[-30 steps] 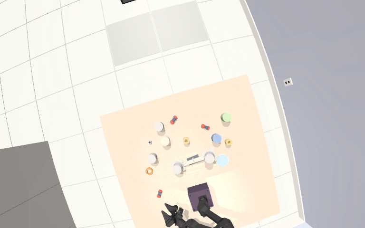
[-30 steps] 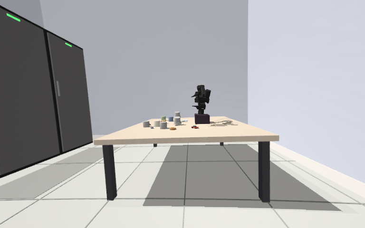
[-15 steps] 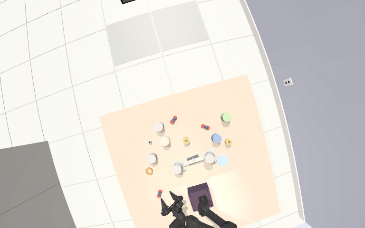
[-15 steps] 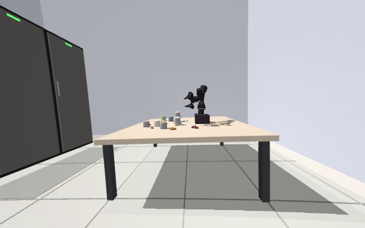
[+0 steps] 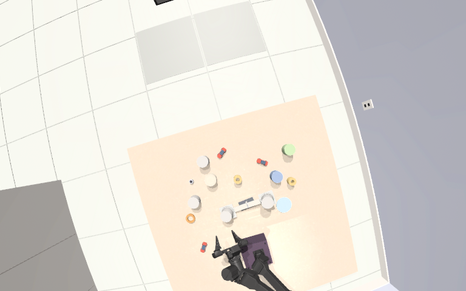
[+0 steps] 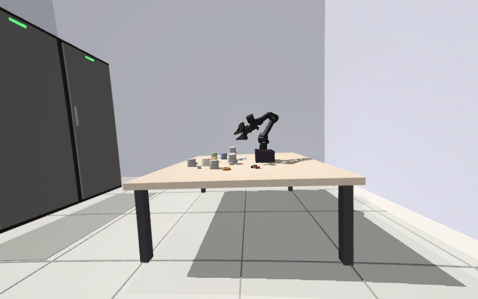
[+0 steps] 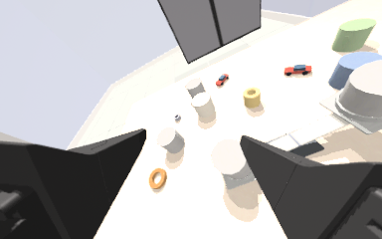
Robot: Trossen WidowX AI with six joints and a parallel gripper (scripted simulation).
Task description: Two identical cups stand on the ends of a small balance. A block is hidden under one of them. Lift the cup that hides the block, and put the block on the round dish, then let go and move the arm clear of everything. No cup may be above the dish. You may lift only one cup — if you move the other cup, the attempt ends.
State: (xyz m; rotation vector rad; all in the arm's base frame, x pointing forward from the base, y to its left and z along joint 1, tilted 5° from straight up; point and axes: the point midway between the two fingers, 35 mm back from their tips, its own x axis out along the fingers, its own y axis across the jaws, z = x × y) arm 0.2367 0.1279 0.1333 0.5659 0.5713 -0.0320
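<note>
Two grey cups stand on the ends of the white balance (image 5: 241, 207) (image 7: 322, 128). The left cup (image 5: 226, 214) (image 6: 231, 157) (image 7: 229, 158) sits on the end that appears lower. The right cup (image 5: 267, 201) (image 6: 231, 149) (image 7: 379, 87) sits on the end that appears higher. The block is not visible. The pale blue round dish (image 5: 283, 204) (image 6: 241, 157) lies beside the right cup. My gripper (image 5: 224, 234) (image 6: 235, 136) (image 7: 194, 136) is wide open and empty, high above the table on the near side of the left cup.
Other grey cups (image 5: 202, 161) (image 5: 193, 202), a cream cup (image 5: 210, 179), a blue cup (image 5: 276, 176) and a green cup (image 5: 288, 149) stand around the balance. An orange ring (image 5: 187, 218), yellow rings and red toy cars also lie on the table (image 6: 241, 181).
</note>
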